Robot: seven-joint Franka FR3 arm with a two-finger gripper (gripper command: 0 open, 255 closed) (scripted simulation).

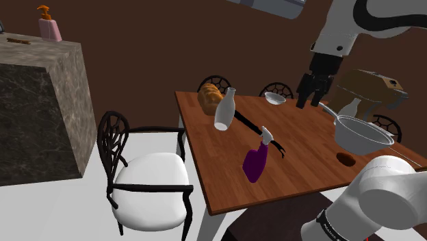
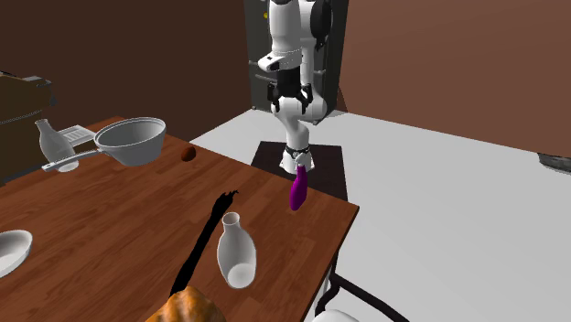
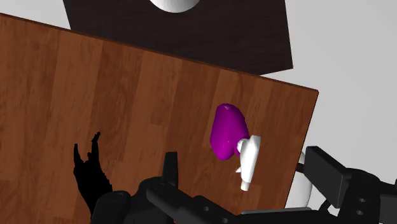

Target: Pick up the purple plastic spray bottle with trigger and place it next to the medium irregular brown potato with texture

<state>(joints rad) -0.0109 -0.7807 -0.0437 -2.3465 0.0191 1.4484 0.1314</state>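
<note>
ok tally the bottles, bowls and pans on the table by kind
white bottles: 2
purple spray bottle: 1
white bowl: 1
grey pan: 1
total: 5

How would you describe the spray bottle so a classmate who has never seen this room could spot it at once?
Find the brown wooden table. Near its edge by the robot's stand is a spray bottle, beside a black utensil and a white jug. It alone is purple, with a white trigger head.
</note>
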